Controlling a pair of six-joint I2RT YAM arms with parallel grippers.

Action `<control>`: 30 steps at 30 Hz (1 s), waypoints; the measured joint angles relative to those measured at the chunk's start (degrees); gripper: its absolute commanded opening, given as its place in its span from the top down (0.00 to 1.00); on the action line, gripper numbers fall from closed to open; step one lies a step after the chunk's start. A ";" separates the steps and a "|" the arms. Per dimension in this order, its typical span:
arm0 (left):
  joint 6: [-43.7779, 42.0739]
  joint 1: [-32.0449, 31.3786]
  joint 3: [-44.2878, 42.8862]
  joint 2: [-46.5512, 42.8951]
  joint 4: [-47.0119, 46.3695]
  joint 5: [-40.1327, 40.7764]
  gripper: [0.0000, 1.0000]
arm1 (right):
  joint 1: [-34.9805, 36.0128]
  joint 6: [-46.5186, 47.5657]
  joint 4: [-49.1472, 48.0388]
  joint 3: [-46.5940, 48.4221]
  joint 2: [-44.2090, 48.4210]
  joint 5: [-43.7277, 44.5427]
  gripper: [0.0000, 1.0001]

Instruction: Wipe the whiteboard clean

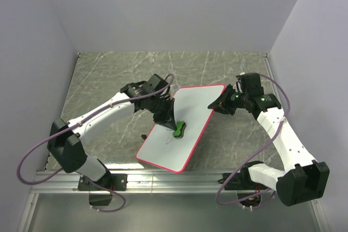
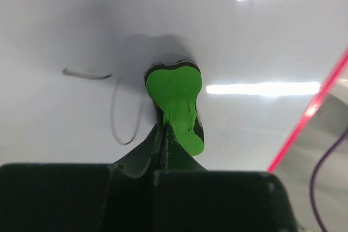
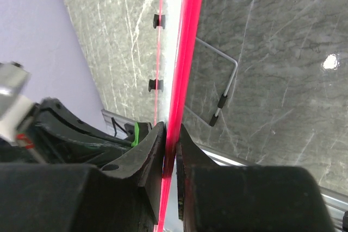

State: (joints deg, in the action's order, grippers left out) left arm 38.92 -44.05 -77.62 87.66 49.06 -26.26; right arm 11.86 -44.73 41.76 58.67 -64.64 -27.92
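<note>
Slippage is the risk: the left gripper [image 2: 166, 130], clenched on the green eraser [image 2: 174, 88], presses it on the middle of the whiteboard [image 1: 191, 104], beside a pen line [image 2: 115, 126]. The right gripper [image 3: 173, 134] pinches the whiteboard's right rim above the table [image 1: 119, 74]; a hard stroke could tug that rim free and shift the board.

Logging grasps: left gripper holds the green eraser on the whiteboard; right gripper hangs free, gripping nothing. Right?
No: the right gripper is shut on the red rim of the whiteboard, as the right wrist view shows. The left gripper does hold the green eraser on it.
</note>
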 measured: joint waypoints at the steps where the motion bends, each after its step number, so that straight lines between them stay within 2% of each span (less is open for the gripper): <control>1: 0.26 0.15 1.97 -1.36 0.31 0.37 1.00 | 0.02 -0.02 -0.02 0.00 0.00 0.00 1.00; 7: 1.27 3.65 17.07 -6.36 -1.25 4.28 1.00 | 0.02 -0.37 0.11 -0.22 0.17 -0.24 1.00; 12: 0.61 9.25 22.53 -4.57 -3.04 7.48 1.00 | 0.17 -0.85 -0.04 -1.01 1.57 -0.11 1.00; 17: -1.18 13.07 20.46 0.09 -5.46 9.86 1.00 | 0.26 -1.05 0.37 -1.07 2.97 0.13 1.00; 30: -4.00 12.72 2.58 -0.09 -4.98 12.31 1.00 | 0.26 -3.28 -0.13 -4.63 6.88 1.07 1.00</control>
State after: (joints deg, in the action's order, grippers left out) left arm 34.92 -31.33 -75.05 87.57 44.07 -13.96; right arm 12.12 -48.01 41.63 54.04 -57.76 -26.85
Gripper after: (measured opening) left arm 0.005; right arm 0.158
